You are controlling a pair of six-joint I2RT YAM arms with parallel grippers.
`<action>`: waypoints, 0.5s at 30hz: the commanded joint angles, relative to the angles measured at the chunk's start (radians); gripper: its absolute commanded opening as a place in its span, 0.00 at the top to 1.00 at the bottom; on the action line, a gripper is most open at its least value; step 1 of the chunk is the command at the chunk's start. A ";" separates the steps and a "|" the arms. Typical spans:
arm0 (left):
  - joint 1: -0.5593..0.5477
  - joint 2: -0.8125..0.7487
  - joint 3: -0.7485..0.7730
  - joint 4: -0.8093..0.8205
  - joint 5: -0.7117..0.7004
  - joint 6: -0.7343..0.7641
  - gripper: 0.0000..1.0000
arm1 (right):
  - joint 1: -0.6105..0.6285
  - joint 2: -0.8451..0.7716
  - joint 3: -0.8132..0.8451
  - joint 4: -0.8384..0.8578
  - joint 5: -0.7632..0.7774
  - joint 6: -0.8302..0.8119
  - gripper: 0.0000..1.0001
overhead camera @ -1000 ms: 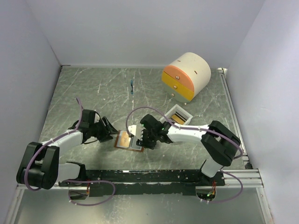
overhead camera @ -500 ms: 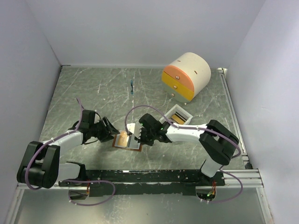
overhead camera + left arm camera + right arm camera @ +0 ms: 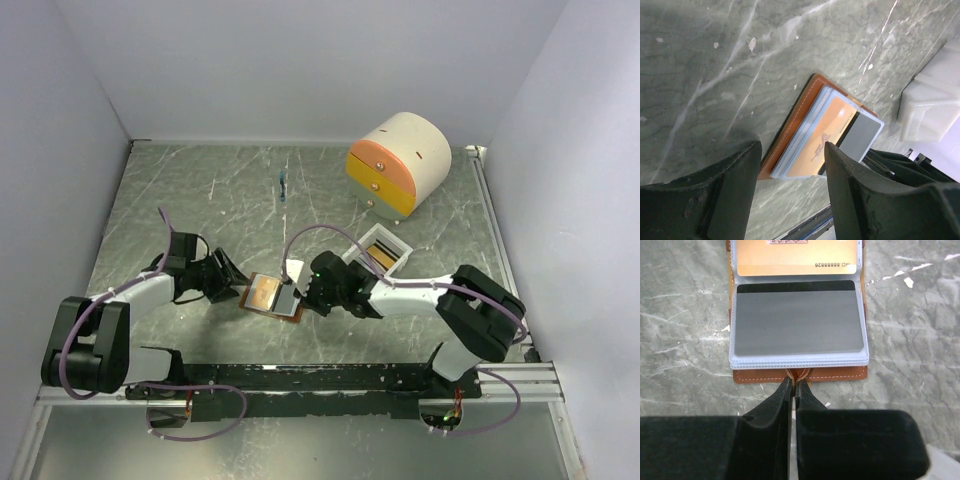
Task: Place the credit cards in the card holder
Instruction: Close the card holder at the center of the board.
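The table surface (image 3: pixel 200 190) is a dark grey-green slab, marbled with pale white veins and scratches running at many angles. The left wrist view shows a few small white chips (image 3: pixel 752 45) scattered on it. Three plain walls close it in: a back wall (image 3: pixel 320 60), a left wall (image 3: pixel 50 150) and a right wall (image 3: pixel 580 150), all smooth, matte and pale with a faint lavender cast. An aluminium rail (image 3: pixel 495 230) runs along the surface's right edge, and a black mounting strip (image 3: pixel 330 378) lies across its near edge. Below that edge sits a duller grey panel (image 3: pixel 350 450). The light is even and soft, and the shadows are faint.
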 commanded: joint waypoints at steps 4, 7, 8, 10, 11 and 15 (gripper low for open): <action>0.012 0.008 -0.005 -0.058 -0.044 0.031 0.34 | 0.000 -0.096 -0.095 0.190 0.073 0.075 1.00; 0.012 0.025 -0.007 -0.052 -0.047 0.028 0.34 | 0.002 -0.119 -0.128 0.237 0.085 0.088 1.00; 0.012 0.028 -0.010 -0.042 -0.038 0.022 0.33 | 0.002 -0.124 -0.139 0.254 0.081 0.093 1.00; 0.012 0.029 -0.025 -0.003 0.011 0.013 0.33 | 0.001 -0.126 -0.152 0.277 0.074 0.103 1.00; 0.012 0.030 -0.030 0.016 0.034 0.010 0.33 | 0.001 -0.125 -0.154 0.280 0.080 0.108 1.00; 0.012 0.032 -0.055 0.106 0.134 0.004 0.32 | 0.001 -0.136 -0.190 0.344 0.081 0.122 1.00</action>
